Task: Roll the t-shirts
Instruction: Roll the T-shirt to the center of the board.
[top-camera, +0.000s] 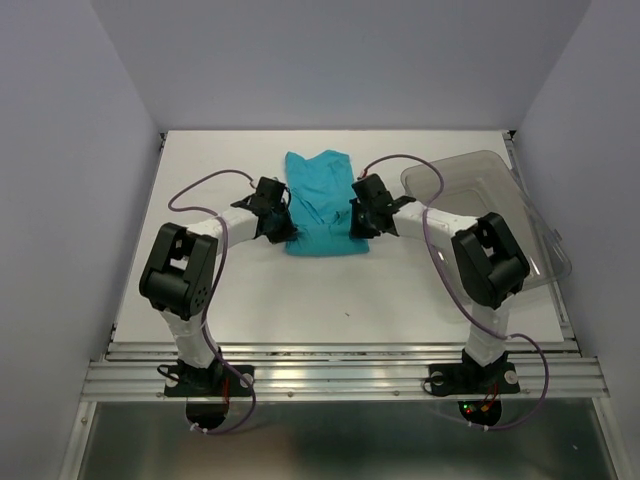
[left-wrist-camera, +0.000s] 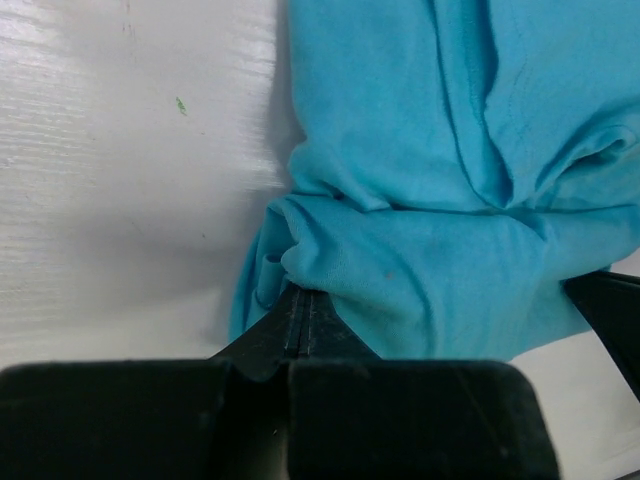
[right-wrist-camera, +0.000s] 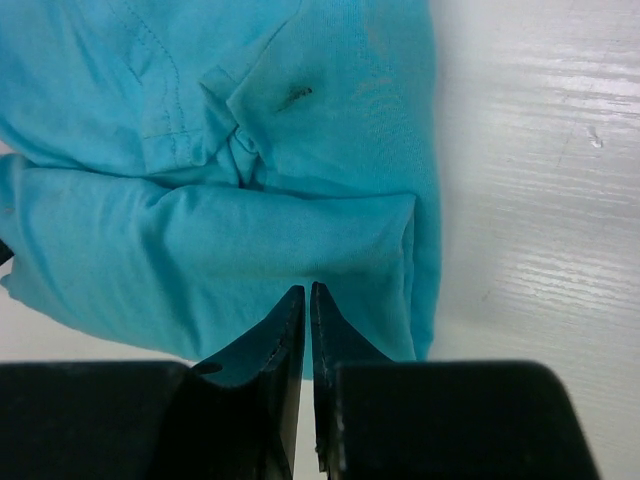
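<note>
Left fingers (left-wrist-camera: 280, 345) are clamping shut on the teal t-shirt (top-camera: 318, 205), which is lying creased and part-rolled at the far middle of the white surface (top-camera: 250, 300) between pale walls (top-camera: 60, 150), right fingers (right-wrist-camera: 280, 330) seemingly nipping it too.

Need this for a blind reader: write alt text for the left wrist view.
Black left claw, shut, pinching the bunched near edge of a soft teal fabric t-shirt. The shirt lies crumpled in folds on a glossy white table, which fills the left of the view.
</note>
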